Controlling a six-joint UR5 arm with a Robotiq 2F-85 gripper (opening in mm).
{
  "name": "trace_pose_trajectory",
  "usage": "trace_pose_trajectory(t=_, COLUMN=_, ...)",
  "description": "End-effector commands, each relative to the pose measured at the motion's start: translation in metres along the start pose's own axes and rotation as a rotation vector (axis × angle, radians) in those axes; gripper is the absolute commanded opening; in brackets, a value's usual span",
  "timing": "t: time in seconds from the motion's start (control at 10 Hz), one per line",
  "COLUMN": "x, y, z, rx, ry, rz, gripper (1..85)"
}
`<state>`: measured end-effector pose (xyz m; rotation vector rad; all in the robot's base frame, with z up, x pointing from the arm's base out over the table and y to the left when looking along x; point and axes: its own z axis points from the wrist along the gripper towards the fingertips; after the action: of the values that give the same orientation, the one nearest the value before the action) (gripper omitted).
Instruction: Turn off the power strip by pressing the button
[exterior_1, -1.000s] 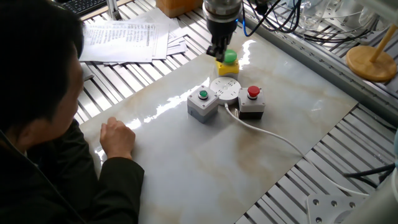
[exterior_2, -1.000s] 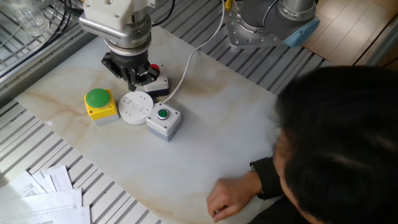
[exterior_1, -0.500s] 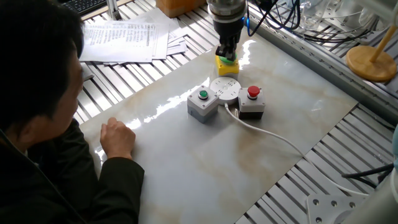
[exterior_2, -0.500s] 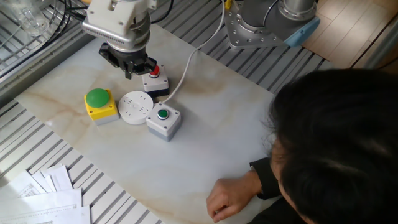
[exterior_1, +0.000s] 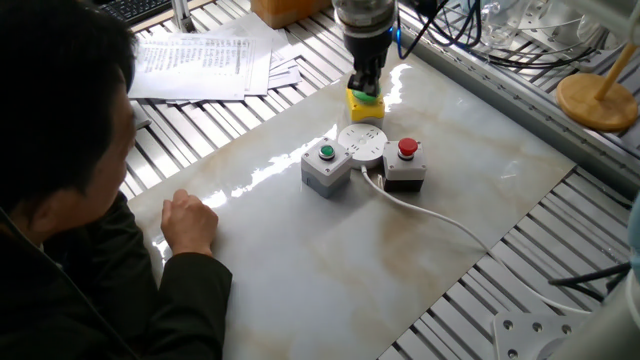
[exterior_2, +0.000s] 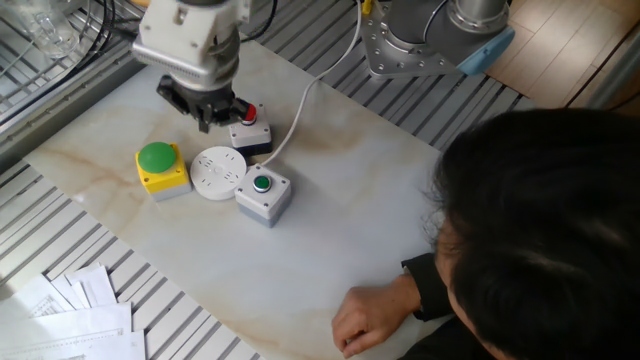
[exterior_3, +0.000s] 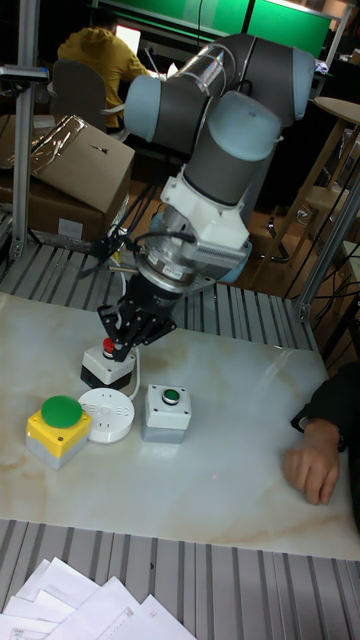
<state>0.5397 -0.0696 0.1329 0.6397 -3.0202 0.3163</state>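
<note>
The power strip (exterior_1: 362, 143) (exterior_2: 219, 172) (exterior_3: 107, 414) is a round flat white disc lying on the marble board. Its thick white cable (exterior_1: 432, 216) runs off toward the board's edge. My gripper (exterior_1: 365, 86) (exterior_2: 212, 114) (exterior_3: 125, 343) hangs in the air just behind the strip. In the tall fixed view its tips are over the grey box with the red button (exterior_3: 107, 365). It touches nothing. The dark fingers overlap in every view, so no gap or contact between the tips shows.
A yellow box with a green cap (exterior_2: 160, 167), the red-button box (exterior_2: 249, 130) and a grey box with a green button (exterior_2: 263, 193) crowd round the strip. A person's hand (exterior_1: 190, 222) rests on the board's near side. Papers (exterior_1: 200, 60) lie beyond the board.
Over the last second my gripper has shifted away from above the strip toward the far side. In the last half second it has barely moved.
</note>
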Motion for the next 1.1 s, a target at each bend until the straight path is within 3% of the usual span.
trace_pose_trajectory(t=0.0, x=-0.019, y=0.018, z=0.038, rx=-0.035, ry=-0.031, rz=-0.004, gripper=1.0)
trace_pose_trajectory(t=0.2, x=-0.026, y=0.015, z=0.057, rx=-0.011, ry=-0.032, rz=-0.039, gripper=1.0)
trace_pose_trajectory(t=0.5, x=-0.025, y=-0.018, z=0.064, rx=0.122, ry=-0.024, rz=-0.181, gripper=1.0)
trace_pose_trajectory(t=0.7, x=-0.026, y=-0.014, z=0.067, rx=0.114, ry=-0.028, rz=-0.191, gripper=1.0)
trace_pose_trajectory(t=0.9, x=-0.021, y=0.004, z=0.078, rx=0.068, ry=-0.036, rz=-0.160, gripper=1.0)
trace_pose_trajectory(t=1.0, x=-0.019, y=0.009, z=0.086, rx=0.064, ry=-0.042, rz=-0.150, gripper=1.0)
